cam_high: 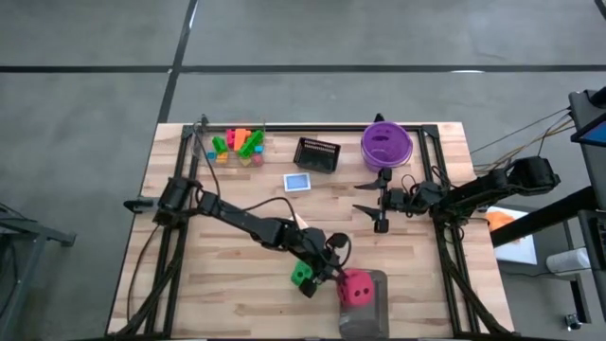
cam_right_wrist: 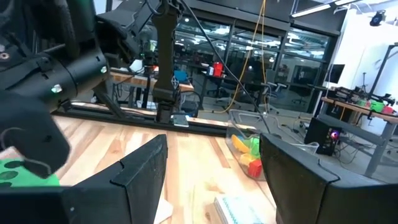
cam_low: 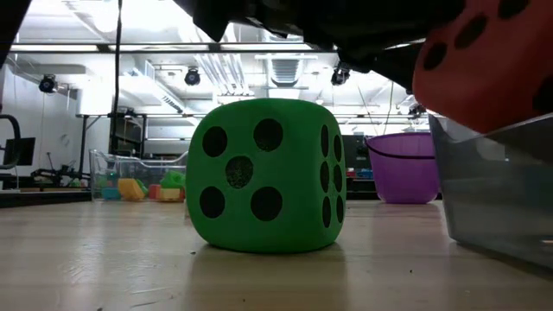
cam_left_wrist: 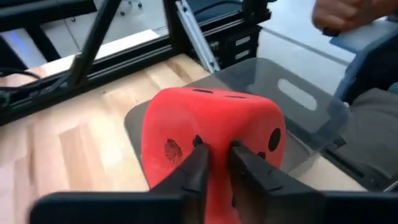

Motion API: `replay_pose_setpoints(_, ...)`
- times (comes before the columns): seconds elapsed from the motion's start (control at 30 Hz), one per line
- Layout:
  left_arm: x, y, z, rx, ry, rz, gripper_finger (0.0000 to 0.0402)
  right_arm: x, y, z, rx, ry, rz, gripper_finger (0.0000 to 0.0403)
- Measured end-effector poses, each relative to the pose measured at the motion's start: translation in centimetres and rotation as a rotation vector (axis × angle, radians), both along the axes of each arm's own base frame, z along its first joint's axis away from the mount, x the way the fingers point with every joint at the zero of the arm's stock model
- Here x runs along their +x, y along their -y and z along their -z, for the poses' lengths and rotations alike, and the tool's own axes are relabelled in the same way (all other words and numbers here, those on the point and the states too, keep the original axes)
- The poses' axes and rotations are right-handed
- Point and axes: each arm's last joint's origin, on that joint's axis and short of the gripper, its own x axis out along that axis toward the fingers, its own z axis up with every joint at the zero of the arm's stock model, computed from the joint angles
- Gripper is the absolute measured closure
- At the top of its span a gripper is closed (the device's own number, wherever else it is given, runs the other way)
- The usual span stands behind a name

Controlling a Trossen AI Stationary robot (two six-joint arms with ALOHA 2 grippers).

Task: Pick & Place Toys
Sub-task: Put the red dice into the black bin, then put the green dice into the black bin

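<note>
The red dotted die [cam_high: 356, 287] is in my left gripper [cam_high: 333, 269], over a clear plastic container [cam_high: 367, 317] at the table's near edge. It also shows in the low view [cam_low: 484, 60] and the left wrist view [cam_left_wrist: 211, 124]. The green dotted die [cam_high: 302, 275] rests on one face on the table just left of them [cam_low: 263, 177]. My right gripper [cam_high: 379, 202] is open and empty above the table's right half, near the purple bowl. A picture card [cam_high: 297, 182] lies flat mid-table. Small bright bricks [cam_high: 239, 144] lie in a clear box at the far left. My left gripper pinches the red die at the face turned toward it [cam_left_wrist: 214, 146], with its two fingers [cam_left_wrist: 198, 163] close together and pressed into that face. The fingers come slanting down from the table's left. The die is off the table, over the clear container's opening [cam_left_wrist: 298, 99].
The purple round bowl [cam_high: 385, 144] and the black mesh basket [cam_high: 317, 154] stand at the far side. The table's dark frame rails run along the left and right edges. A person's hand [cam_left_wrist: 348, 15] shows beyond the table's near edge.
</note>
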Motion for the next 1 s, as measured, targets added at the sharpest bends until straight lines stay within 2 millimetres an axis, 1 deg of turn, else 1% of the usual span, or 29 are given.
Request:
replay_pose_setpoints(0.17,0.1,-0.8,0.3,0.046,-0.024,-0.096,0.0260,0.0,0.0,0.0,0.000,-0.003,0.000,0.0151)
replay_pose_setpoints(0.27,0.1,-1.0,0.2,0.053,-0.026,-0.113,0.0214,0.0,0.0,0.0,0.001,-0.003,0.000,0.0151)
replay_pose_setpoints(0.37,0.0,-1.1,-0.5,0.053,-0.010,-0.111,0.0176,0.0,0.0,0.1,0.002,-0.006,0.000,0.0151)
replay_pose_setpoints(0.47,-0.4,-1.1,-1.8,0.057,0.018,-0.104,0.0151,0.0,0.0,0.1,0.002,-0.008,0.000,0.0151)
replay_pose_setpoints(0.6,-1.6,-1.4,-3.7,0.067,-0.002,-0.102,0.0139,0.0,0.0,0.1,0.003,-0.012,-0.001,0.0151)
replay_pose_setpoints(0.63,-2.0,-1.5,-4.3,0.073,-0.021,-0.101,0.0139,0.0,0.0,0.1,0.003,-0.012,-0.001,0.0151)
replay_pose_setpoints(0.73,-3.6,-1.7,-5.0,0.104,-0.116,-0.095,0.0138,0.0,0.0,0.2,0.002,-0.018,-0.001,0.0151)
replay_pose_setpoints(0.83,-5.3,-1.7,-5.0,0.156,-0.224,-0.119,0.0138,0.0,0.0,0.2,0.002,-0.019,-0.001,0.0151)
replay_pose_setpoints(1.0,-7.0,-1.3,-4.2,0.167,-0.388,-0.166,0.0138,0.0,0.0,0.2,0.002,-0.019,-0.001,0.0151)
